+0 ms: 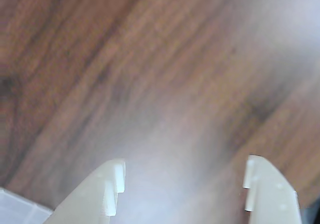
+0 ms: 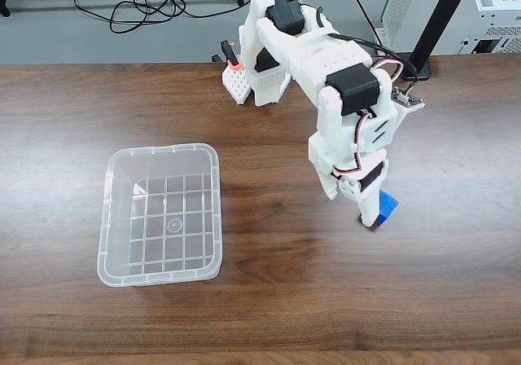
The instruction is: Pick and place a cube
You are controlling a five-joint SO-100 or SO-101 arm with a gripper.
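Note:
The blue cube [image 2: 389, 207] lies on the wooden table [image 2: 277, 259] at the right, partly covered by the arm's lowest part. In the fixed view my gripper [image 2: 371, 215] points down right beside the cube, on its left side. The wrist view shows my gripper [image 1: 185, 163] open, its two white fingers [image 1: 107, 191] wide apart with only blurred wood between them. The cube is out of the wrist view.
A clear plastic bin [image 2: 110, 218] with a gridded floor stands empty at the left of the table. The arm's white base [image 2: 260, 80] sits at the far edge, with cables and a black stand behind. A pale gridded corner [image 1: 17, 209] shows in the wrist view.

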